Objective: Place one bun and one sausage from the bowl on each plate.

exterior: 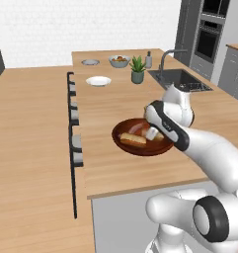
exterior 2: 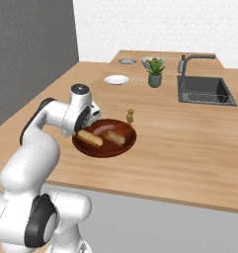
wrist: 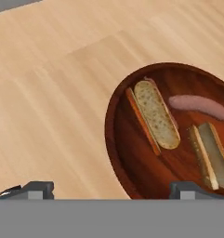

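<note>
A: The claw (wrist: pixel 108 188) stands wide open and holds nothing; it hangs over the bowl (wrist: pixel 120 153), near the front edge of the worktop (wrist: pixel 53 93).

B: Then centre it over one bun (wrist: pixel 156 114), across the narrow side, and descend straight. The forearm reaches low; the hand points down.

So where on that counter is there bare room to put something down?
Bare wood lies between the bowl and the sink, and along the front edge. The far end is crowded: two plates, potted plant, fruit bowl.
</note>
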Controlling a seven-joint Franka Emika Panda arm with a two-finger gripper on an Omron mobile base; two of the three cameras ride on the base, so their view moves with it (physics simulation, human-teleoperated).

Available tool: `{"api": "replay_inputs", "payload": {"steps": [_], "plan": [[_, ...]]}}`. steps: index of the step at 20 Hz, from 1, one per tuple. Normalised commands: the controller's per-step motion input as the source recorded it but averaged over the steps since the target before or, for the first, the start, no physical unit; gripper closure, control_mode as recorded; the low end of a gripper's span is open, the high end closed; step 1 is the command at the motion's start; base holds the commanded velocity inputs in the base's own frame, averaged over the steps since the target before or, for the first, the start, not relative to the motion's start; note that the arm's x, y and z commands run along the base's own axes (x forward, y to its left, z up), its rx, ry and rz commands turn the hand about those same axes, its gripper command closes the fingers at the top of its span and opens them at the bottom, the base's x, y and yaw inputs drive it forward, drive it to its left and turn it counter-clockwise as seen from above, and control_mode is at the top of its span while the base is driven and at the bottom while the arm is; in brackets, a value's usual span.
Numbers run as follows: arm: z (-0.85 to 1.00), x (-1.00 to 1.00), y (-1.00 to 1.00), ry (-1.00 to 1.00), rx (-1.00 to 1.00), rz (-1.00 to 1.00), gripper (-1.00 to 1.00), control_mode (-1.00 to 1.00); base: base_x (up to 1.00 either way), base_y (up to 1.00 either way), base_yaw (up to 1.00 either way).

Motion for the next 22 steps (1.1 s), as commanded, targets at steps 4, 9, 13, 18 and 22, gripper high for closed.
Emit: {"api": "replay_inputs", "payload": {"steps": [4, 9, 13, 18, 22], "plan": [[-0.34, 0.42, 0.00, -0.08, -0.15, 0.13, -1.00, -1.00, 0.00, 0.00, 0.00], [-0.21, 0.73, 0.00, 0.09, -0.06, 0.05, -1.00, -1.00, 0.00, 0.00, 0.00], [-0.06, 0.65, -0.06, 0.13, 0.00, 0.08, -1.00, -1.00, 0.00, 0.00, 0.00], [-0.01, 0.09, -0.25, 0.02, 0.13, 0.21, -1.00, -1.00, 0.00, 0.00, 0.00], [-0.29, 0.00, -0.06, -0.05, 0.15, 0.32, -1.00, -1.00, 0.00, 0.00, 0.00]]}}
